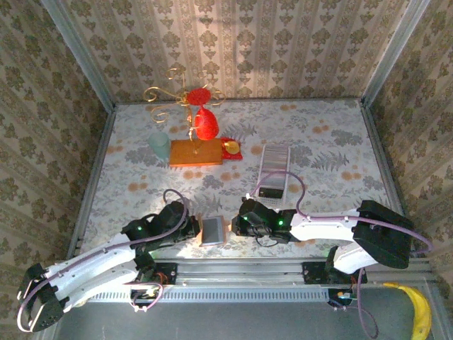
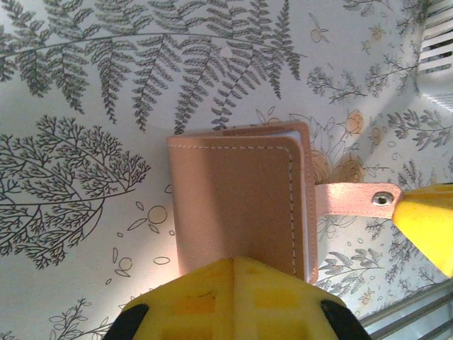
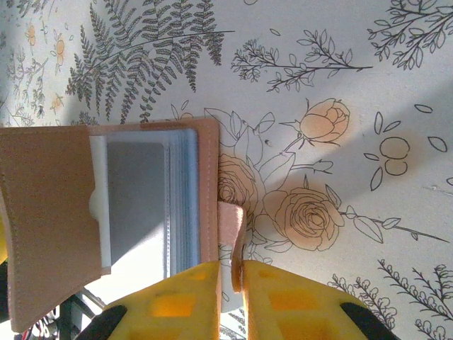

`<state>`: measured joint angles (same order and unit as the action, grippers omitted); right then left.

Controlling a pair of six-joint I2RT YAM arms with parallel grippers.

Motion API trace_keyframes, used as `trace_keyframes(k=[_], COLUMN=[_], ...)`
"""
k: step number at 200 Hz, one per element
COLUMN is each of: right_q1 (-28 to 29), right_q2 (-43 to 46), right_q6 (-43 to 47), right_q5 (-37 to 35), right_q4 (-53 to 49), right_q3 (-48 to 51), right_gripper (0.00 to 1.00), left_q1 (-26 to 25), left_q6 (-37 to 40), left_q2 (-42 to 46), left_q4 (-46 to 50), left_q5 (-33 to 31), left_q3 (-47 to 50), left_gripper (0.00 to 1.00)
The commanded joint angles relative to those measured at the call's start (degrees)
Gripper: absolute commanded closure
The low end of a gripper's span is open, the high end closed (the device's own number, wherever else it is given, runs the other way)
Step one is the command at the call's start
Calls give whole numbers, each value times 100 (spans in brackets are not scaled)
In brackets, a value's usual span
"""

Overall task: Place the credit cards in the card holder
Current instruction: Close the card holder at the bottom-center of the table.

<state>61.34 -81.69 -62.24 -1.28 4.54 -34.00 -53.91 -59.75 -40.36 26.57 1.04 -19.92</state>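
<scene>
The tan card holder [image 1: 212,231] lies near the table's front edge between both grippers. In the left wrist view its stitched cover [image 2: 237,202] faces up, and my left gripper [image 2: 237,265] is shut, its yellow tips together over the cover's near edge. The holder's snap strap [image 2: 354,199] runs right to a yellow finger of the right gripper [image 2: 427,230]. In the right wrist view the holder [image 3: 205,191] is partly open, showing a grey card [image 3: 134,198] in clear sleeves. My right gripper [image 3: 237,273] is partly open around the strap [image 3: 231,234]. A black item lies in a white tray.
A long white tray [image 1: 272,185] at right centre holds the black item. An orange wooden block [image 1: 195,152] with a red ornament [image 1: 205,124] and gold stand sits at the back, beside a pale green cup [image 1: 159,146]. A banana [image 1: 421,312] lies off the table, front right.
</scene>
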Motion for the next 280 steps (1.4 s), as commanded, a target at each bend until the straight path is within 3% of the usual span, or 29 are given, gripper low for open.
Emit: trace_keyframes(k=[1,46,84,159,190,210,280], right_q1=[-25,-43,-65,-155,-173,-175,-183], right_q2=[37,-4,-82,-268,-256,-247,-150], right_q6=[116,106,91,151,174,207,184], right_q5=[-239,-186,-171,22,5,31,62], right_q4=[-153,-227,-89,162,230,284,299], right_q3=[-103,-72,-28,-28,-17,-11,34], right_gripper=[83,85,88,88,96,100,100], left_q1=[13,20,21,309,401,441,648], left_q6=[-174,-57,-67,-150,-218,-212,-477], left_q2=[19,122,340,928,977,960,1004], left_q4=[207,578,816,1735,2082,2020,1786], left_q5=[2,50,-41,-444,-552,-531,-168], left_q3=[184,147,197,114,136,232,674], left_gripper=[100,100,93,94,96,97,92])
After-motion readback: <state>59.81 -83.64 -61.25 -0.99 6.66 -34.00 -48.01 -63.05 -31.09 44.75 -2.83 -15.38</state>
